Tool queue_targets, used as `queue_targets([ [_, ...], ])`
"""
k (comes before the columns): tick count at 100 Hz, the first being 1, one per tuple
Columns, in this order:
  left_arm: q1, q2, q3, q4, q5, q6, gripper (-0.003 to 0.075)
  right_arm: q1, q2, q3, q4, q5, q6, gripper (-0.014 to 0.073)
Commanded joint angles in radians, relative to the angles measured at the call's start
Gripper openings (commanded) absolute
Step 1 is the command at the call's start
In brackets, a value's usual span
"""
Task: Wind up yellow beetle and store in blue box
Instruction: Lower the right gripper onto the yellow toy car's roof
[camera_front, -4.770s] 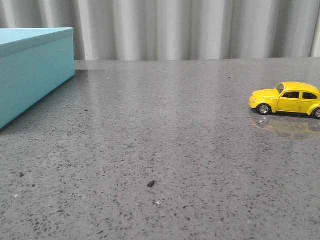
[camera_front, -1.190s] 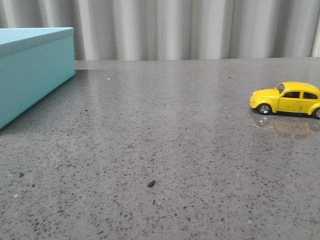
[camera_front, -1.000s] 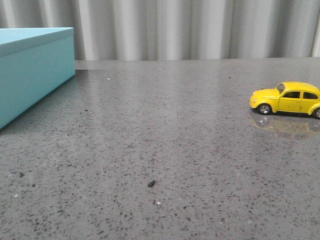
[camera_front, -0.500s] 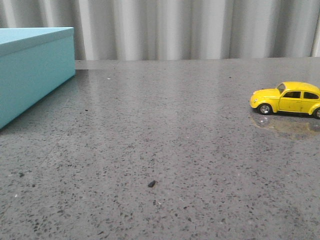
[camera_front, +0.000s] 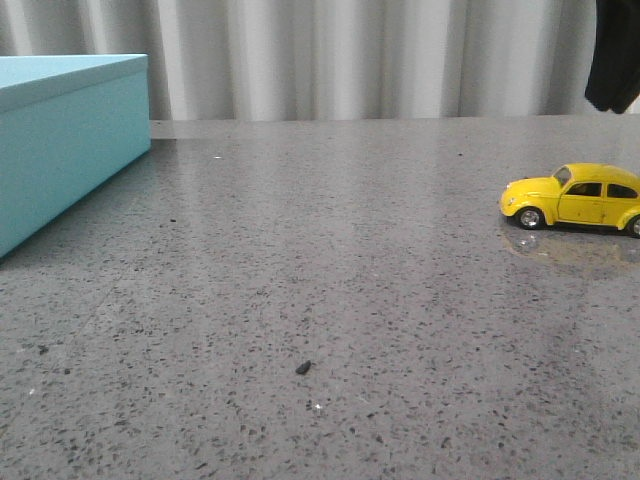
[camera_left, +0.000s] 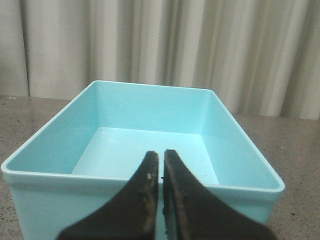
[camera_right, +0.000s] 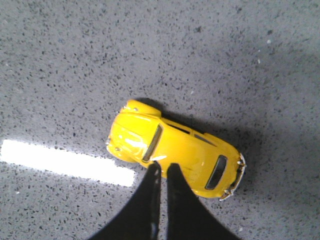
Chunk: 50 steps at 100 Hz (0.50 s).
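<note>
One yellow beetle (camera_right: 176, 153) stands on the counter (camera_front: 320, 300) directly beneath the right claw (camera_right: 163, 170), whose fingers are nearly shut and empty. Only the left wrist view shows the one blue box (camera_left: 145, 150) open, beyond the left claw (camera_left: 161, 160), closed and seemingly holding nothing.

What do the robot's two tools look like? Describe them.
The left tool has two matte black fingers tapering to narrow tips from a broader base, with a few pale scuffs. The right tool looks alike: black, tapered fingers. No cables or markings show. A dark arm part shows in the front view.
</note>
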<state>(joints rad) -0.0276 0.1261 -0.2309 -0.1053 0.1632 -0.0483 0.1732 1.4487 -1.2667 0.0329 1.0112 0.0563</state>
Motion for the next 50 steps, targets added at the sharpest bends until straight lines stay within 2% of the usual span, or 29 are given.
queue_targets([
  [1,0.003,0.021,-0.035,-0.010,-0.087,-0.009,-0.0021,0.002,-0.015,-0.036,-0.003,-0.015,0.006,-0.0061],
  [50,0.003,0.021,-0.035,-0.010,-0.087,-0.009,-0.0021,-0.004,0.026,-0.037,-0.012,-0.003,0.030,-0.0061],
])
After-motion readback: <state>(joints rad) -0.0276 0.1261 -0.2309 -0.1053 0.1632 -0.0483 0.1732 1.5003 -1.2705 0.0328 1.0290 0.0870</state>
